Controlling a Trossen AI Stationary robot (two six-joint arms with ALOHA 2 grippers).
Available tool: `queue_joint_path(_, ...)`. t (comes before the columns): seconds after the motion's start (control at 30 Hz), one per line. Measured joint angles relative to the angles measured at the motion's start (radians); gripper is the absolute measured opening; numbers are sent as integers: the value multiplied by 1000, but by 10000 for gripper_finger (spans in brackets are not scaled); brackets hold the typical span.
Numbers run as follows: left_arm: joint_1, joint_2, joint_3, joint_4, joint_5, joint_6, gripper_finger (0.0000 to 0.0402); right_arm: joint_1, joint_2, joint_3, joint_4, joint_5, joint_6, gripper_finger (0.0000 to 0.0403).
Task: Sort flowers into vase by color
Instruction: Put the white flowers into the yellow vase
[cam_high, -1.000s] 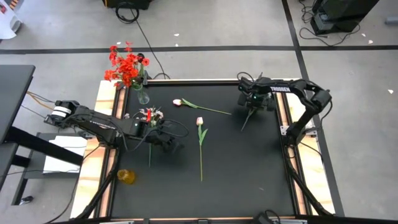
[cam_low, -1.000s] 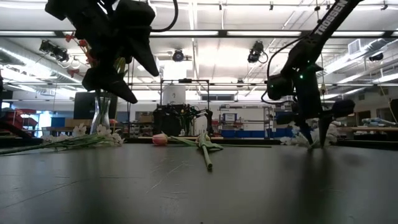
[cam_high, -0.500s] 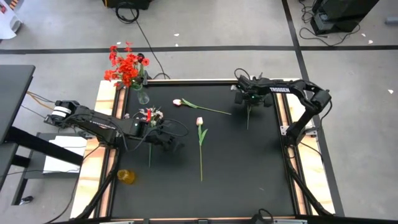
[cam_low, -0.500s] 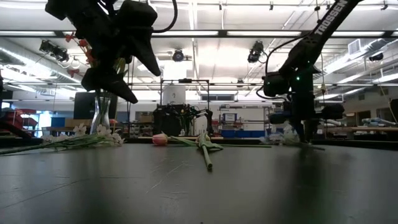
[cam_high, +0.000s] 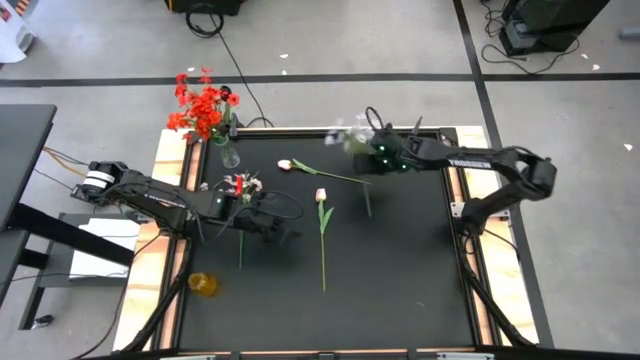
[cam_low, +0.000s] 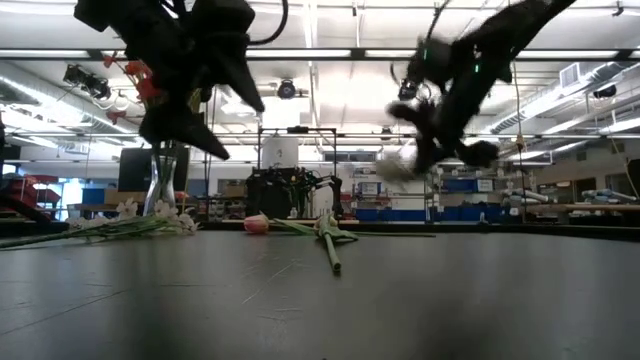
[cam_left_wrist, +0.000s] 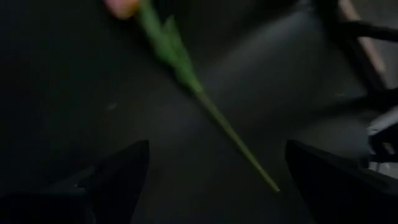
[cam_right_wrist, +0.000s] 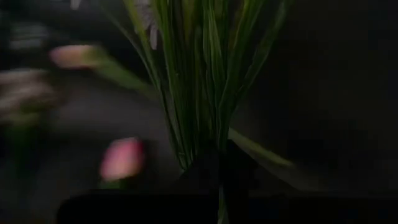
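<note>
Fingers of the right gripper (cam_high: 375, 152) are clamped on the green stems of a white spray (cam_high: 345, 138), seen close in the right wrist view (cam_right_wrist: 199, 93); blossoms blurred, stem tail hanging toward the mat at about 6 o'clock from the grip. In the low view this gripper (cam_low: 425, 135) is raised well off the table, spray head (cam_low: 395, 168) beside its fingers. Right gripper sits at roughly 1 o'clock from mat centre.

Left gripper (cam_high: 268, 222) hovers at about 9 o'clock from mat centre, its fingers (cam_left_wrist: 115, 177) spread apart and holding nothing; left wrist view shows a tulip stem (cam_left_wrist: 186, 81) on the mat ahead.

Surroundings, largest first:
- Black mat (cam_high: 400, 270), covering the table top.
- Red sprays (cam_high: 203, 105), bunched in one clear vase (cam_high: 230, 152) at the mat's 11 o'clock corner.
- Tulip 1 (cam_high: 322, 215), pale pink, lying near mat centre, stem running to 6 o'clock.
- Tulip 2 (cam_high: 290, 165), lying between the vase and the right gripper, stem toward 3 o'clock; just beside the held spray.
- White spray on mat (cam_high: 240, 185), with a red bit among it, partly under the left arm.
- Small yellow thing (cam_high: 203, 283) at the mat's 8 o'clock edge.

Counts: tulips 2; white sprays 2 (one held, one lying); vase 1; individual red stems cannot be told apart.
</note>
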Motion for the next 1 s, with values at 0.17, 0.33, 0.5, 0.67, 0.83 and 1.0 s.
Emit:
queue_joint_path(0.17, 6, 0, 0, 202, 2, 148, 379, 153, -85, 0, 335, -29, -205, 9)
queue_joint_path(0.33, 41, 0, 0, 431, -1, 262, 379, 291, -116, 0, 580, -6, -374, 9)
queue_joint_path(0.5, 78, -1, 0, 655, -8, 268, 379, 383, -114, 0, 619, 30, -478, 9)
queue_joint_path(0.67, 92, -1, 1, 789, -9, 378, 379, 430, -83, 0, 628, 22, -504, 9)
queue_joint_path(0.83, 93, -1, 1, 804, -9, 453, 379, 467, -63, 1, 631, 18, -541, 10)
queue_joint_path(1.0, 110, -1, 1, 802, -13, 456, 374, 492, -40, 1, 656, 18, -557, 12)
